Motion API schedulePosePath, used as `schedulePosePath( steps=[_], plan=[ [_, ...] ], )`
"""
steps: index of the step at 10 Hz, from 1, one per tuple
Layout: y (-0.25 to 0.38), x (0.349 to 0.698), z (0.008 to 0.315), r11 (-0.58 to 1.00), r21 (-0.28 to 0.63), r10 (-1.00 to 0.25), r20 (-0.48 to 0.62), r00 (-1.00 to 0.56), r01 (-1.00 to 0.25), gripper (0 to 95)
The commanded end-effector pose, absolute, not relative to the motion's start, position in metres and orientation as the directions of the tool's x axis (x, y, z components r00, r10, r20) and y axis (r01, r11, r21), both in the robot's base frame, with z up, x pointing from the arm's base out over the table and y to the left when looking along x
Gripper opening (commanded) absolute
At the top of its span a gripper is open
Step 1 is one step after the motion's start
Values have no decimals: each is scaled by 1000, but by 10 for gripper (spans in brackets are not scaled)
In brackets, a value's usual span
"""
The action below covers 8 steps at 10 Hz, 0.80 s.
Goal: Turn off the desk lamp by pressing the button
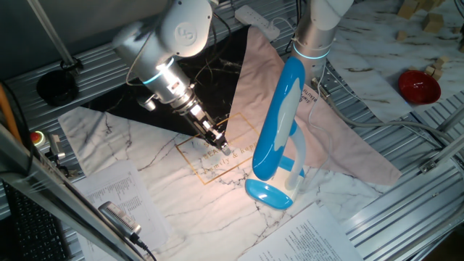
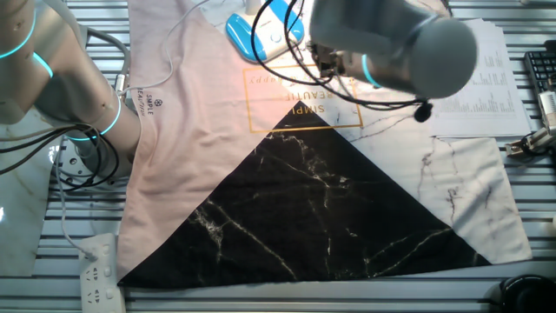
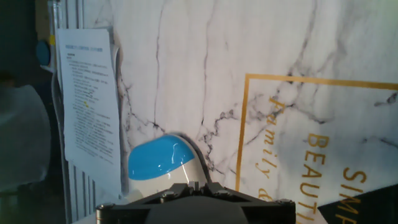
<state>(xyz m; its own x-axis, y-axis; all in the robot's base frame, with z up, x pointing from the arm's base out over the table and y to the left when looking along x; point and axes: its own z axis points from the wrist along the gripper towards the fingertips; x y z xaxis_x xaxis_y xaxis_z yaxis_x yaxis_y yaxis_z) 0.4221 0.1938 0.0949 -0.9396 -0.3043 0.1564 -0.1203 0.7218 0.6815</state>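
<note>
The mat (image 1: 181, 170) fills the table, marble white with a black triangle and pink cloth toward twelve o'clock in one fixed view, gold lettering in a gold frame at its centre. The arm (image 1: 170, 54) sweeps in from eleven o'clock, angled down toward the mat's middle. In the other fixed view its grey bulk (image 2: 391, 43) covers the twelve o'clock edge, hiding the hand.

The lamp (image 1: 279, 130) stands at about four o'clock of the frame's centre, blue and white head tilted up toward one o'clock, oval blue base (image 1: 270, 194) on the mat at five o'clock. Warm light pools on the marble beneath the head. In the other fixed view only a slice of the lamp (image 2: 265, 30) shows, at twelve o'clock. The hand view catches the base (image 3: 158, 158) at six o'clock, just above the hand's dark body.

The gripper (image 1: 223, 148) hovers over the gold lettering, at nine o'clock of the lamp, close but apart. Fingertips too small and blurred: cannot tell if they're parted or together.

Printed sheets (image 1: 116, 192) lie at seven o'clock. A red bowl (image 1: 419, 85) sits at two o'clock.
</note>
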Motion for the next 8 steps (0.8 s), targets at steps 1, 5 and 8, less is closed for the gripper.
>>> schedulePosePath(
  steps=[1, 5, 8],
  plan=[
    [203, 416, 91, 697, 706, -316, 145, -938, -125, 0],
    [224, 423, 82, 695, 709, -307, 147, -940, -117, 0],
    [242, 424, 79, 664, 746, -280, 182, -943, -54, 0]
  ],
)
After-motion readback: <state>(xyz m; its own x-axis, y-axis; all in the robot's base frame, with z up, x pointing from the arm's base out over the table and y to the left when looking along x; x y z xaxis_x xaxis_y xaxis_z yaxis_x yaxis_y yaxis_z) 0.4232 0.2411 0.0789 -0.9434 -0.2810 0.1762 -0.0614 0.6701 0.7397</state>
